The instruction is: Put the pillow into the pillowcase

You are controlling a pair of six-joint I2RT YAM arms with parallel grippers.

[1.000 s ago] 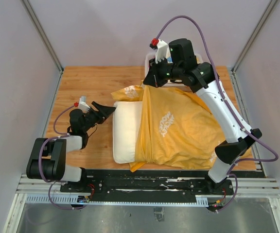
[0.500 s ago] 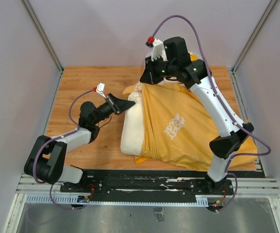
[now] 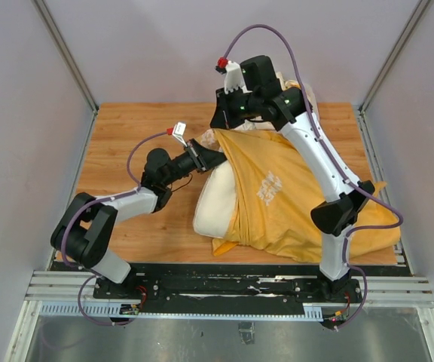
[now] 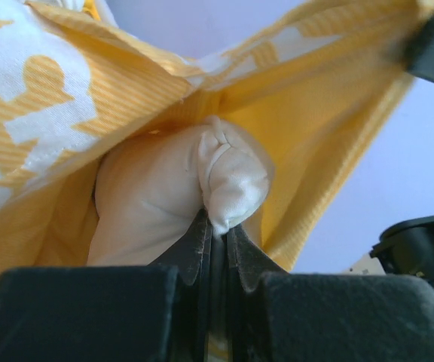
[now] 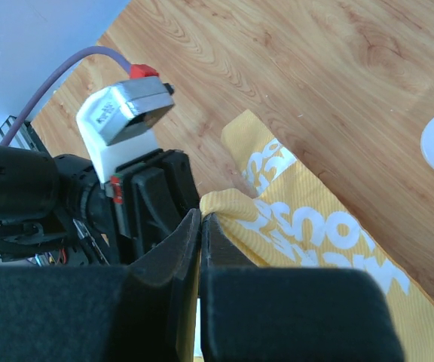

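While the left gripper (image 4: 215, 230) pinches a fold of the pillow (image 4: 157, 196) right at the opening, the right gripper (image 5: 200, 220) clamps the pillowcase (image 5: 307, 226) hem and holds it lifted. The pillow is partly inside, its left end bare on the table (image 3: 126, 128), so there's more stuffing to do!

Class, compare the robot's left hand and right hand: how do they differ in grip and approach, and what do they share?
The left hand pinches a corner of the cream pillow; the right hand pinches the orange-yellow pillowcase by its edge. The left hand reaches in from the left; the right hand's arm arches over the pillowcase. Both are shut, close together at the case's opening.
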